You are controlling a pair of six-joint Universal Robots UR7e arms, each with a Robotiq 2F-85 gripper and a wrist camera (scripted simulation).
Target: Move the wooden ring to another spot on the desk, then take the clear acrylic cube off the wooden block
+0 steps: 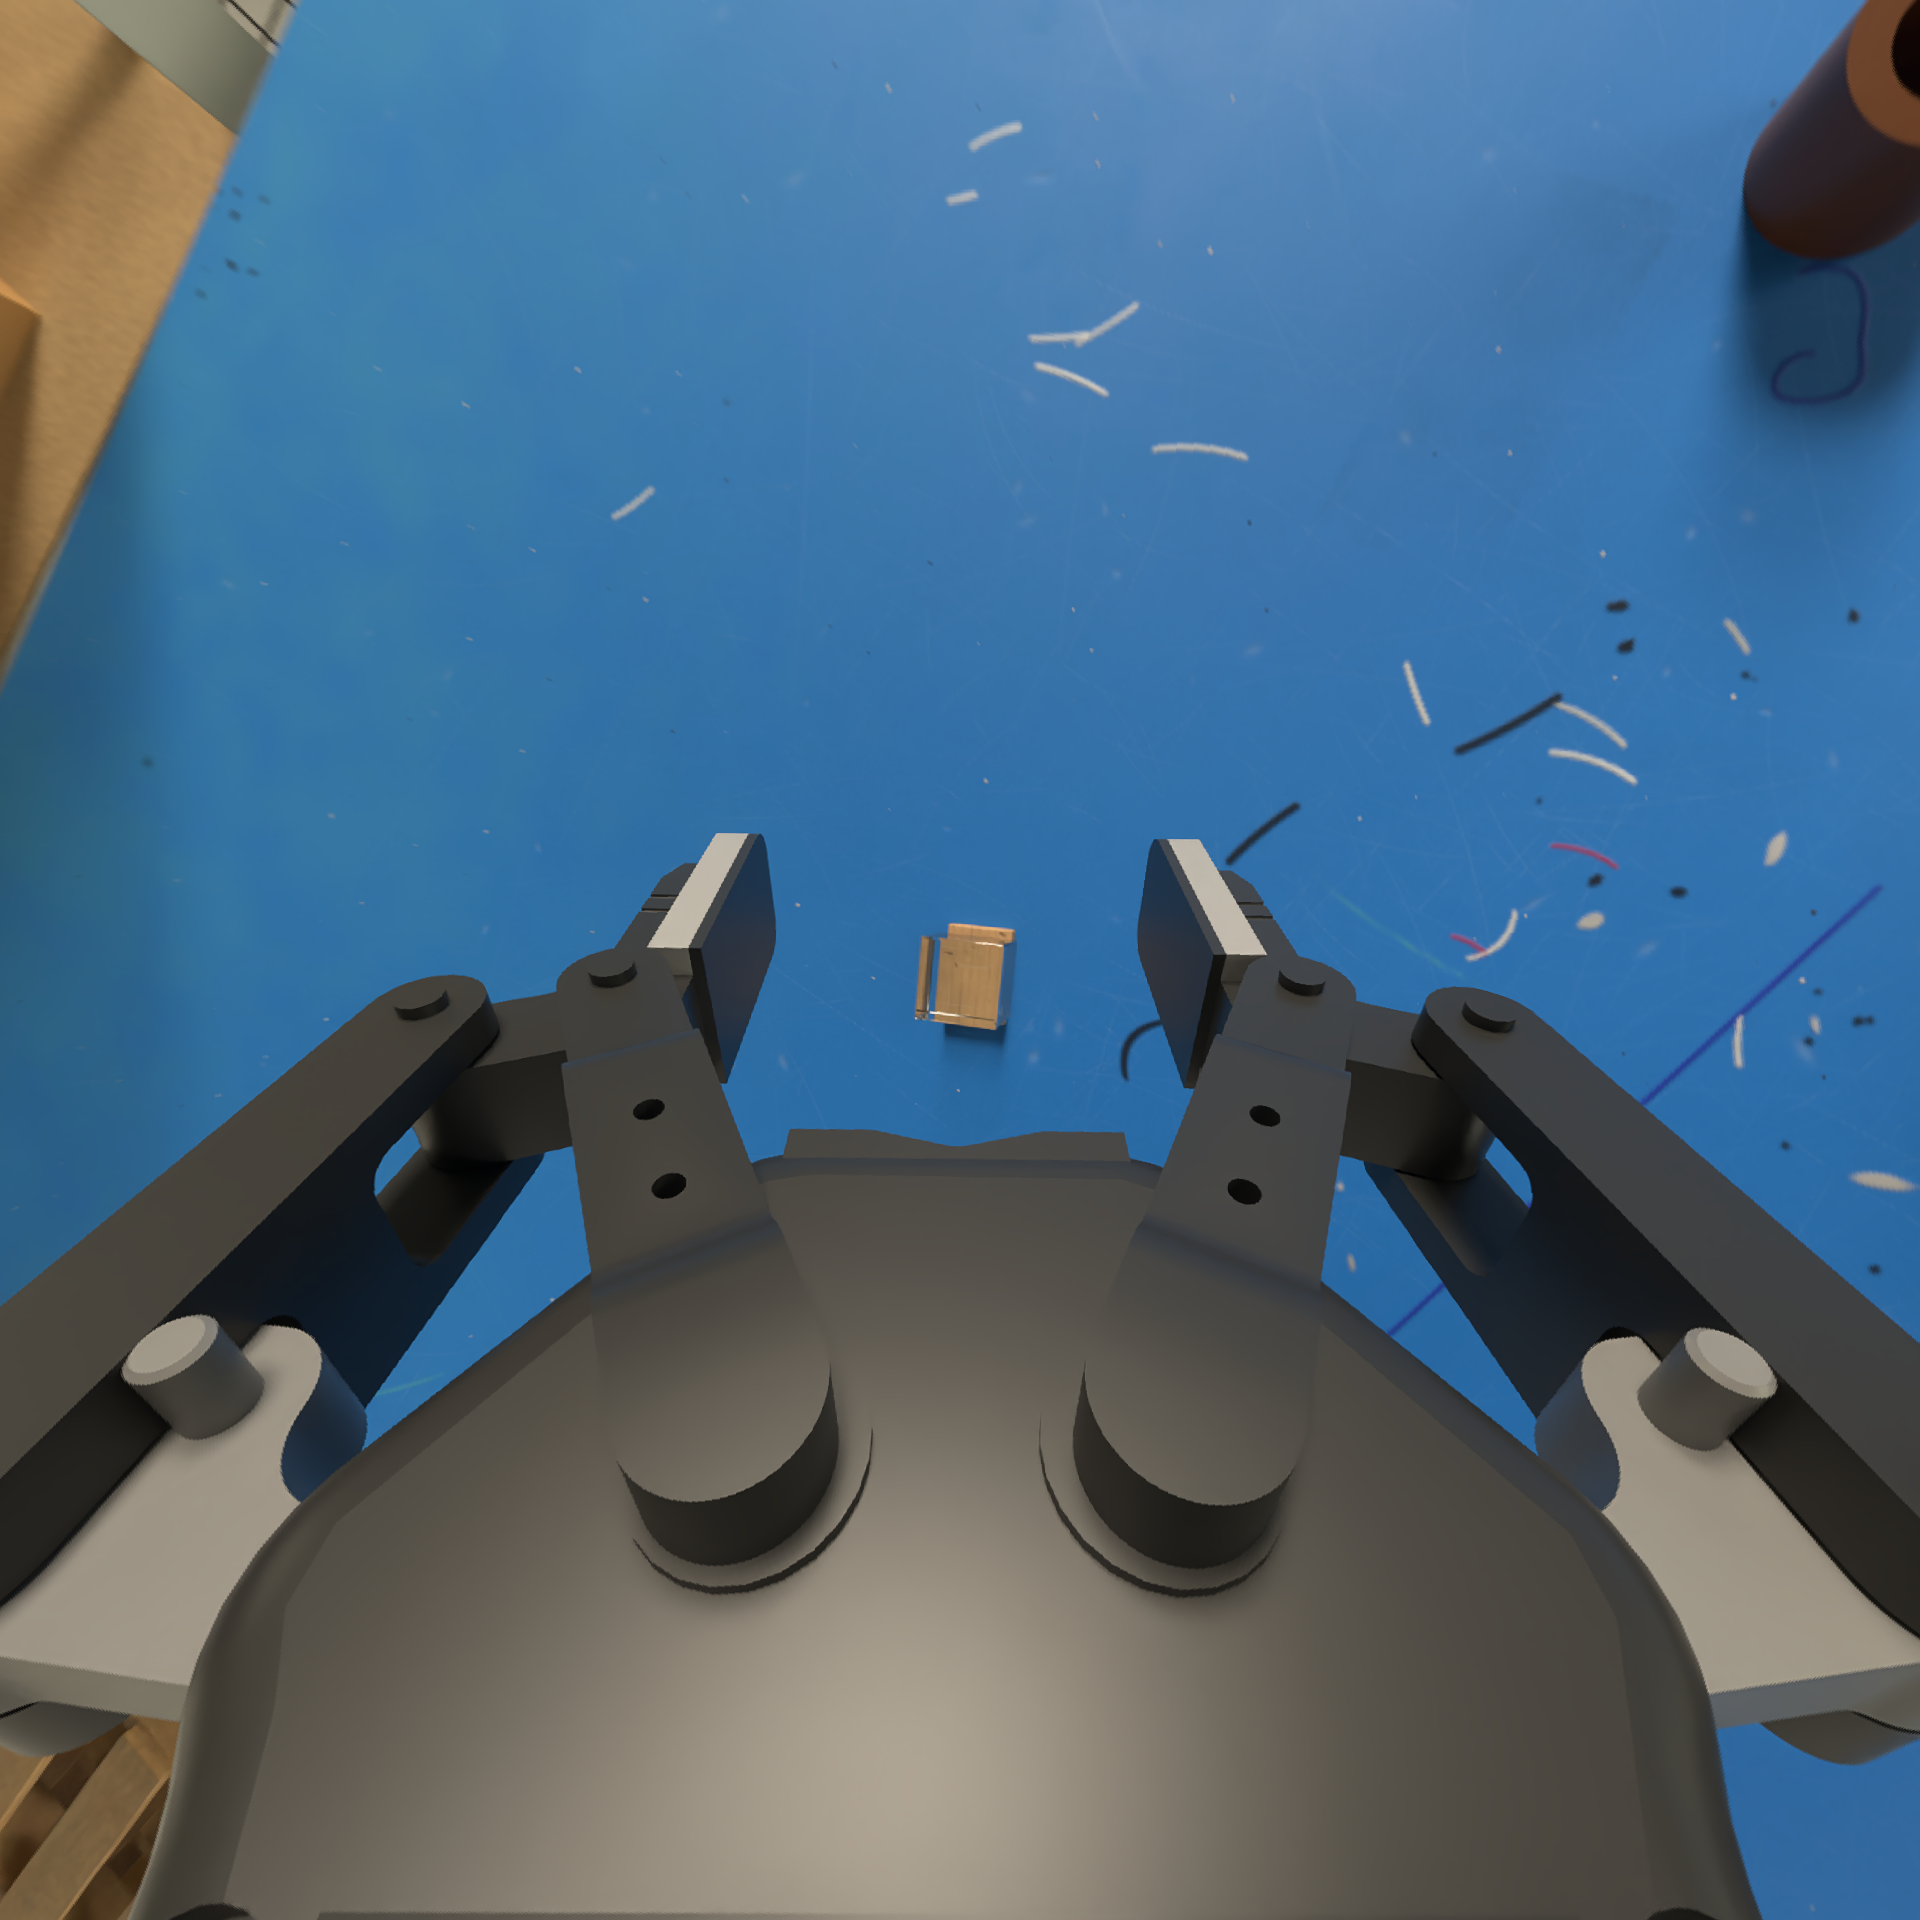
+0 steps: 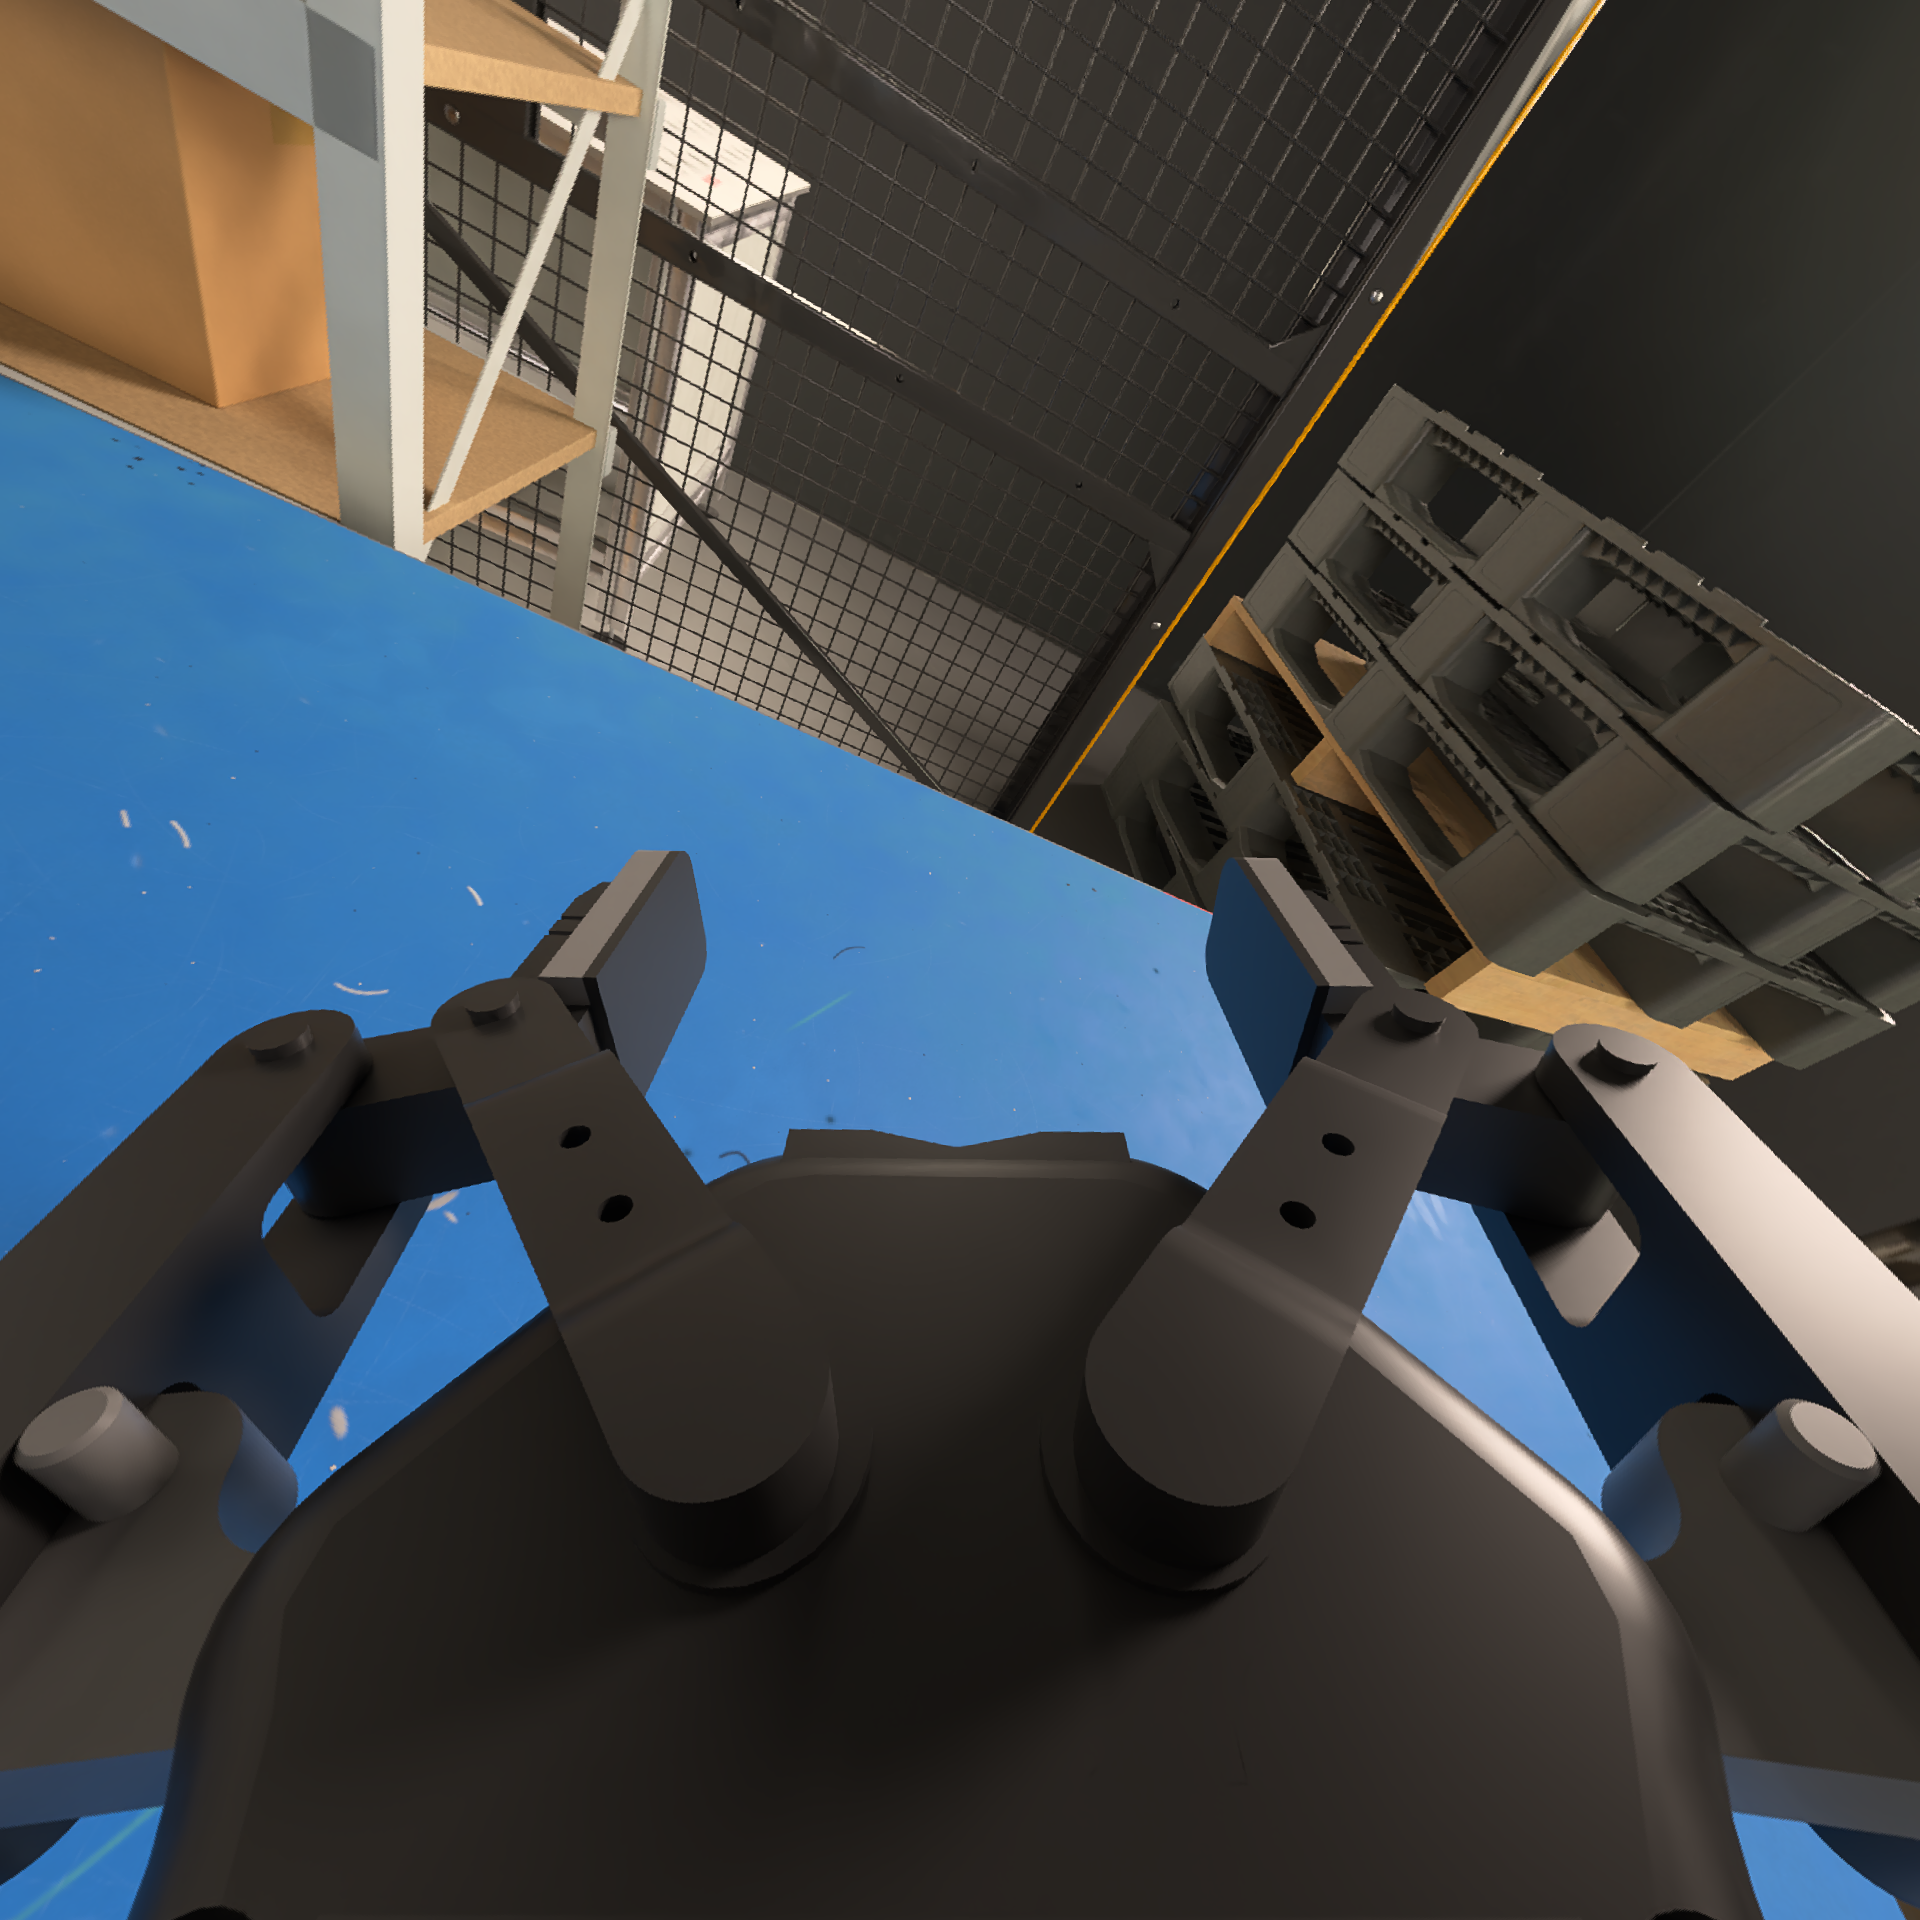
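Left wrist view: the left hand [image 1: 956, 925] hangs high above a blue table [image 1: 727, 520], looking almost straight down. Its two dark fingers are spread wide and hold nothing. Far below, in the gap between the fingertips, sits a small wooden block [image 1: 977, 977] with a clear cube [image 1: 951, 979] on it. The cube shows only as faint glassy edges around the wood, most plainly along the block's left side, so block and cube read as one small stack. The stack stands alone on bare table, well apart from anything else.

The table top is flecked with short white, black and red scraps and thin scratch lines. At the top right corner a dark brown tube [image 1: 1829, 135] stands upright on the table, cut off by the picture edge, with a thin loop of blue thread [image 1: 1829, 343] just below it. Along the left edge runs a tan cardboard surface [image 1: 73, 312] beyond the table's rim. No wooden ring can be made out in either view.

Right wrist view: the right hand [image 2: 951, 935] is also spread wide and empty. It points at a slant across the far part of the table [image 2: 416, 779], with no task thing in sight. Beyond the table edge stand a shelf [image 2: 499, 436] with pale uprights and a cardboard box [image 2: 156, 208] at upper left, a dark wire mesh fence [image 2: 935, 364] in the middle, and stacked grey pallets [image 2: 1610, 727] on wooden ones at right.
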